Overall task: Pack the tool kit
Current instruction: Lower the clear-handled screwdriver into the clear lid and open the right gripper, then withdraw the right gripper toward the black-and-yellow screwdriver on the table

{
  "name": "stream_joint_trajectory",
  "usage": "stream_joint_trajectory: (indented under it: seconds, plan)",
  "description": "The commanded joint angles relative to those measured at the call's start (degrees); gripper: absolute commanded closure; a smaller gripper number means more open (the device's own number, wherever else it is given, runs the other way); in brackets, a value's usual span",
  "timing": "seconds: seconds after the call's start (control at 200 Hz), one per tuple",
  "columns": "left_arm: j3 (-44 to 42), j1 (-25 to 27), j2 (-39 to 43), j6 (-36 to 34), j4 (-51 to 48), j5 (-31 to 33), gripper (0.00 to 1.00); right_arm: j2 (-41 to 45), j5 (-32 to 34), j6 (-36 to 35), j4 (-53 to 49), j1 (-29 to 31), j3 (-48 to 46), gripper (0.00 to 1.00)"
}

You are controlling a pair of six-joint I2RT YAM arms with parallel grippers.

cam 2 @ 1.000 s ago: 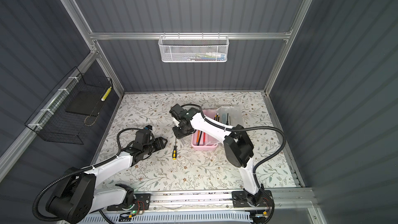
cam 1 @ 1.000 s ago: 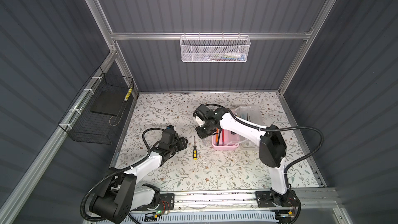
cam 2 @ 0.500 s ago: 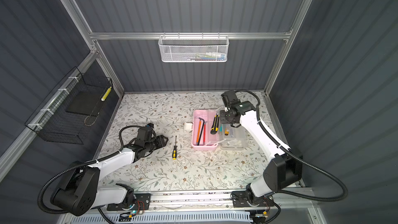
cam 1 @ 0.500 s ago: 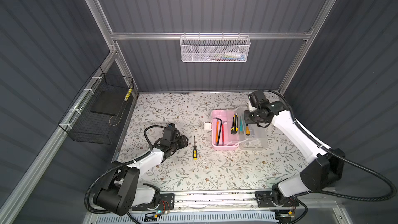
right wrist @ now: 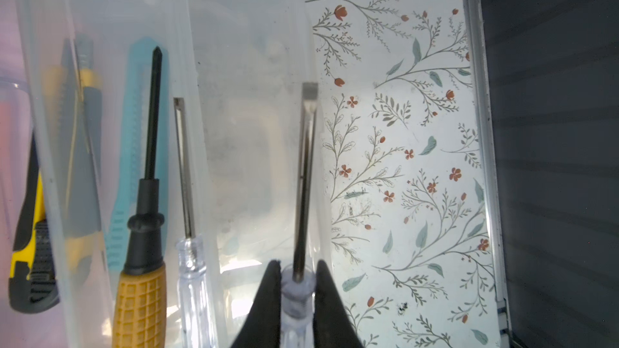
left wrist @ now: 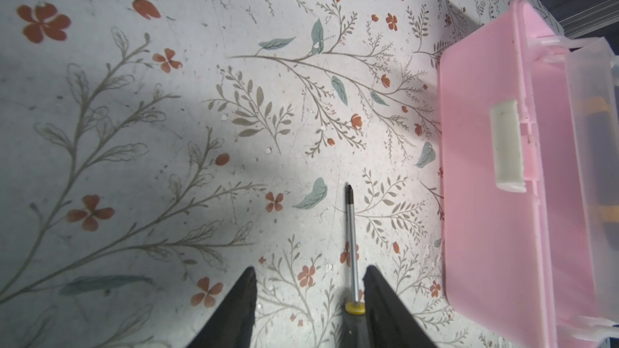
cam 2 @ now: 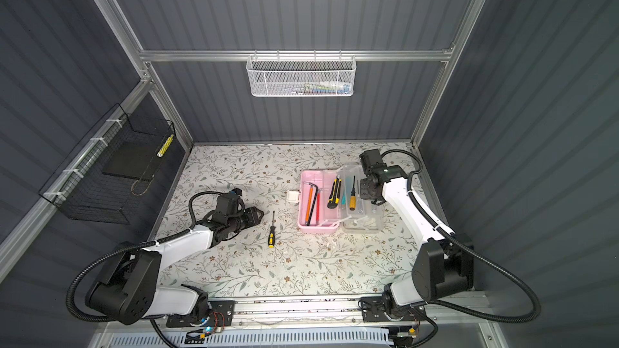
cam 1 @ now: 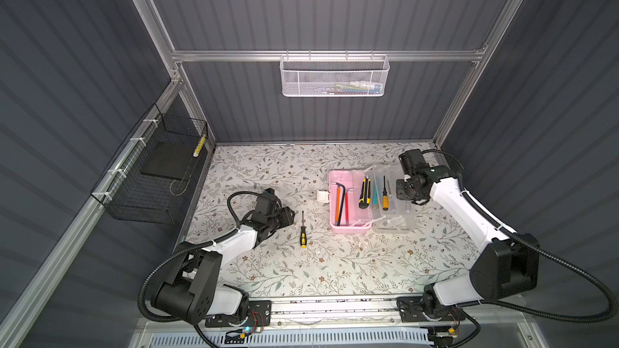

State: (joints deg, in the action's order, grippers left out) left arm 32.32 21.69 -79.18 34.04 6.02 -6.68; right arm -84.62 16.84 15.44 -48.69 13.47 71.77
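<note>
The tool kit (cam 1: pixel 350 179) lies open in both top views, its pink base (cam 2: pixel 323 179) to the left and its clear lid (cam 1: pixel 395 222) folded out to the right. Hex keys, utility knives and screwdrivers lie inside. My right gripper (right wrist: pixel 298 269) (cam 1: pixel 406 193) is shut on a clear-handled flat screwdriver (right wrist: pixel 305 169), held over the lid's outer edge. A black-and-yellow screwdriver (cam 1: pixel 303 230) (left wrist: pixel 351 246) lies on the floral table left of the box. My left gripper (left wrist: pixel 308 282) (cam 1: pixel 289 217) is open to the left of this screwdriver.
A white mesh basket (cam 1: pixel 335 76) hangs on the back wall. A black wire basket (cam 1: pixel 157 175) hangs on the left wall. In the lid lie an orange-handled screwdriver (right wrist: pixel 142 262), a second clear screwdriver (right wrist: pixel 187 229) and a teal knife (right wrist: pixel 134 128). The table's right edge (right wrist: pixel 482 128) is near.
My right arm has swung from the left of the box over to its right side, above the clear lid. The left gripper has edged closer to the loose screwdriver.
</note>
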Motion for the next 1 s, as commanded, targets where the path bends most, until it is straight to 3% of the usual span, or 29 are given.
stream_joint_trajectory:
  seconds: [0.0, 0.36, 0.435, 0.69, 0.81, 0.995]
  plan:
    - [1.44, -0.07, -0.84, -0.76, 0.39, -0.96, 0.47, -0.96, -0.46, 0.82, 2.28, -0.09, -1.22, 1.00]
    - [1.25, -0.07, -1.86, -0.07, 1.36, -1.45, 0.47, -3.45, -4.38, 1.52, 4.56, 0.32, -1.59, 1.00]
    - [1.43, -0.07, -2.20, -0.12, 1.36, -1.66, 0.47, -3.94, -4.67, 1.61, 4.83, 0.36, -1.46, 0.87]
    - [1.43, -0.07, -2.20, -0.12, 1.36, -1.61, 0.47, -3.80, -5.50, 1.79, 4.06, 0.88, -0.21, 0.61]
    - [1.43, -0.07, -2.02, -0.12, 1.36, -1.66, 0.47, -3.46, -4.12, 1.00, 1.00, 2.92, 3.31, 0.62]
    - [1.17, -0.07, -1.63, 0.18, 1.69, -1.63, 0.47, -2.92, 2.76, 0.72, -3.06, 11.42, 11.63, 0.62]
